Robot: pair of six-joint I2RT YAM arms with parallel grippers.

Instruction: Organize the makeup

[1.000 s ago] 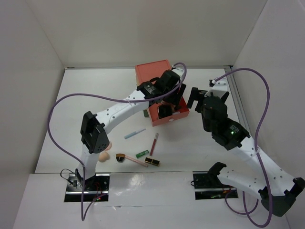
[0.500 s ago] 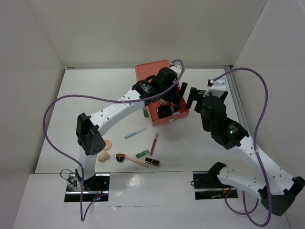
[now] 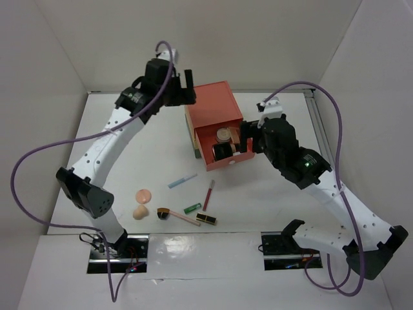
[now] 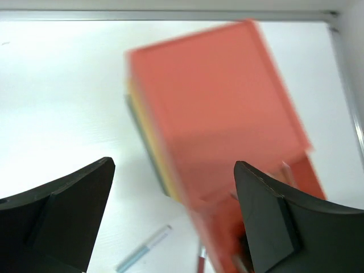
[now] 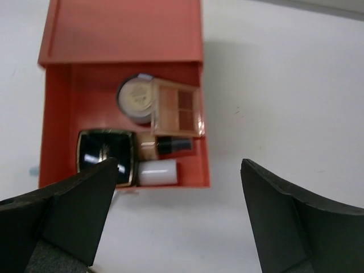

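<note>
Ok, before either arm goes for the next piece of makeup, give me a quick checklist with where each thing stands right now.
1. Orange pull-out drawer open: ok.
2. Bare floor left in it above the black square compact: ok.
3. Left gripper open and empty: ok.
4. Right gripper open and empty, over the drawer: ok.
5. All makeup stowed: not ok. The blue pencil, red gloss stick and wooden-handled brush lie out on the white table, among others.
6. Left wrist view sharp enough to aim: not ok, blurred.
</note>
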